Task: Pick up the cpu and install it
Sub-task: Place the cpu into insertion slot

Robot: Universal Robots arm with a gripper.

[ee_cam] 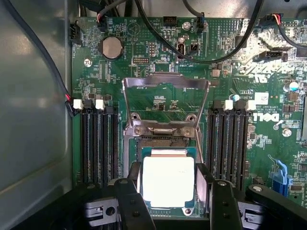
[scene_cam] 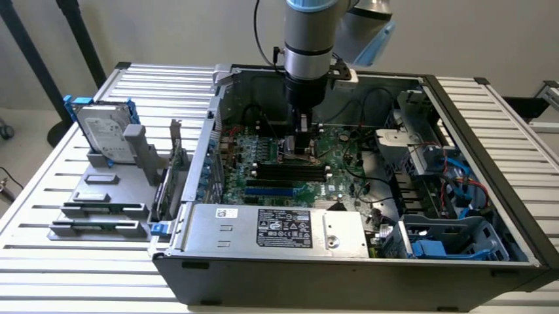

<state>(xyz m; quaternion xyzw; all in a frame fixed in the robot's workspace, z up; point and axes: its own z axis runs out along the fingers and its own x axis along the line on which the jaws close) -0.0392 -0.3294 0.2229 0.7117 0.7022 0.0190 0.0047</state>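
Sitting square between the claw's (ee_cam: pixel 169 194) two fingers (ee_cam: pixel 135 179), the cpu (ee_cam: pixel 169 184) is pinched on opposite edges, silver top facing up. It lies straight below the wrist and low over the open socket (ee_cam: pixel 160 142) — no sideways offset shows. The load plate (ee_cam: pixel 165 128) stands hinged up just beyond it, with memory slots (ee_cam: pixel 98 143) flanking on either side. All of this is on the motherboard (ee_cam: pixel 144 43), inside the case (scene_cam: pixel 349 281) on the slatted surface (scene_cam: pixel 52 209).
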